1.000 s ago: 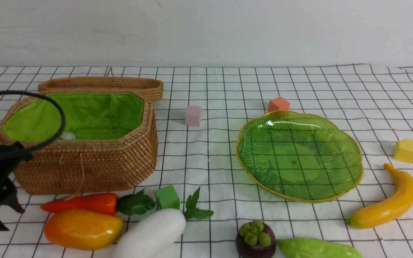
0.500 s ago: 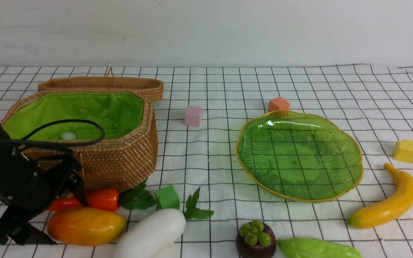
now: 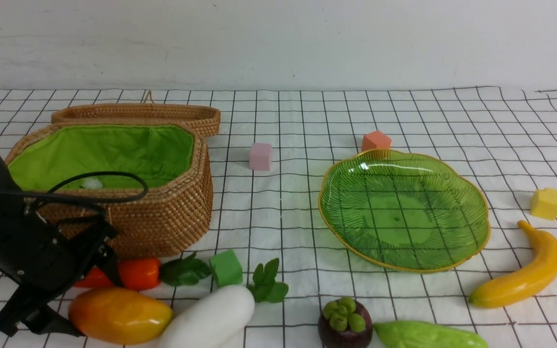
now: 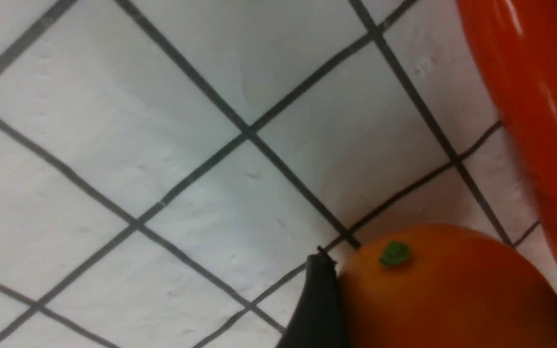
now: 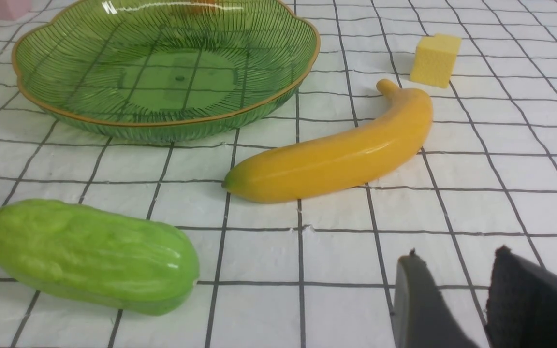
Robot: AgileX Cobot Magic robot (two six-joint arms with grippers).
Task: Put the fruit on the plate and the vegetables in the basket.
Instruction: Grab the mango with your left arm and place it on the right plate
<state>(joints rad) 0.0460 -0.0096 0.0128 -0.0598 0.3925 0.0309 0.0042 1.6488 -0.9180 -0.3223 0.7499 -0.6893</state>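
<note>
Mango lies on cloth at 7 o'clock in front view, carrot at its 12, radish just beside at its 3. Basket sits at 10, plate at 3. The left gripper straddles the mango's 9 o'clock end.

Left wrist: fingers apart, one each side of mango, can't tell if clamped.

Right wrist: the right gripper shows a narrow gap over bare cloth; banana and gourd lie on cloth.

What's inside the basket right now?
Inside the wicker basket only its green lining and a small white patch show. The near wall and the left arm's cable hide the floor's front part.
</note>
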